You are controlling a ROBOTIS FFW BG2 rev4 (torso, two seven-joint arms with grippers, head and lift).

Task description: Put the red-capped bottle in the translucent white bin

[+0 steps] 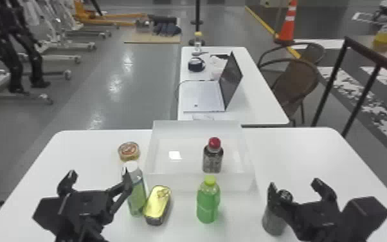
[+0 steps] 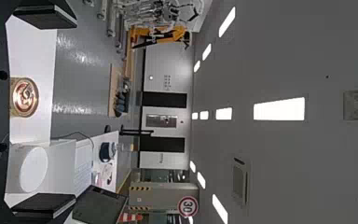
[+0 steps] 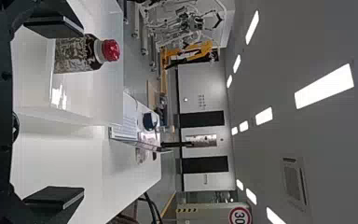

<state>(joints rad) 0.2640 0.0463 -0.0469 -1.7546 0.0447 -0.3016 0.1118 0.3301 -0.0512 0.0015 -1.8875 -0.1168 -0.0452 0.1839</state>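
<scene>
Left tool (image 1: pixel 99 173), near-left of bench (image 1: pixel 299 151): released, fingers apart, nothing between them. Right tool (image 1: pixel 294 182), toward near-right: same, spread and unloaded, one finger right by dark can (image 1: pixel 272 222). Green bottle (image 1: pixel 207 206) upright, just near side of bin. Yellow-topped tin (image 1: pixel 157 206) and white-capped bottle (image 1: pixel 137 199) side by side, left of it. Translucent white bin (image 1: pixel 176 184) mid-bench, toward far edge. Red-capped bottle (image 1: pixel 213 159) upright inside it, right of bin's centre. Round can (image 1: pixel 129 151) just off bin's left wall. Laptop (image 1: pixel 202 96) on table behind.

Step in hand: looks like placement done, release done. Next move: nothing to grasp; just back both arms off gently. Risk: right finger could clip dark can, left one the white-capped bottle.
</scene>
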